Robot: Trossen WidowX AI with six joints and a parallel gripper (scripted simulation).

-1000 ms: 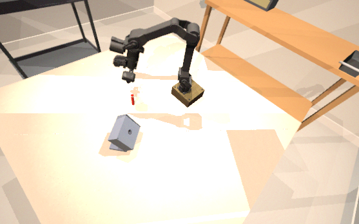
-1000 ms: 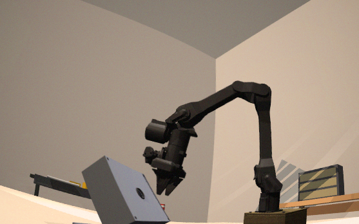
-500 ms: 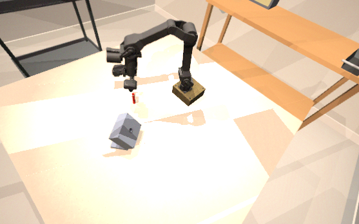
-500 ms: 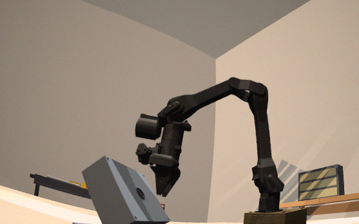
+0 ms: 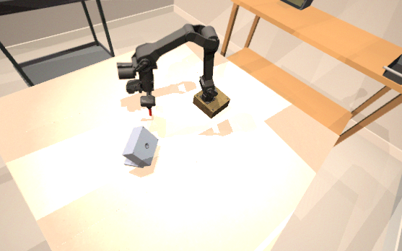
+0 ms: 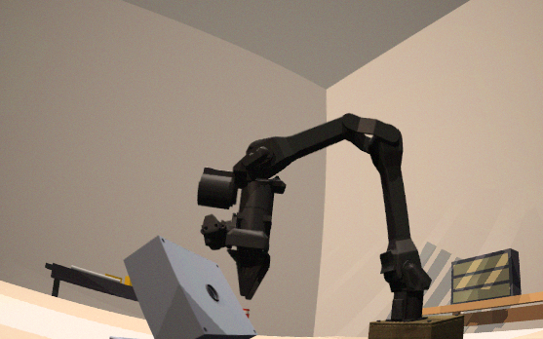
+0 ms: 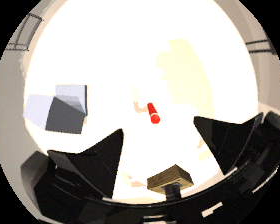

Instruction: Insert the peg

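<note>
A small red peg [image 5: 151, 112] [image 7: 152, 112] stands upright on the table; only its top shows in the exterior view [image 6: 246, 312], behind the panel. My gripper [image 5: 148, 104] [image 6: 250, 292] [image 7: 159, 125] hangs straight above the peg, points down and is open with nothing between its fingers. In the wrist view the peg shows between the two dark fingers, a little beyond them. The grey sloped panel [image 5: 140, 146] [image 6: 184, 294] [image 7: 63, 112] stands in front of the peg, with one round hole [image 5: 146, 146] [image 6: 212, 292] in its face.
The arm's wooden base block [image 5: 211, 102] [image 6: 415, 327] [image 7: 168, 177] stands to the right of the peg. An orange workbench [image 5: 324, 40] runs along the right side, and a dark metal frame [image 5: 50, 40] stands at the back left.
</note>
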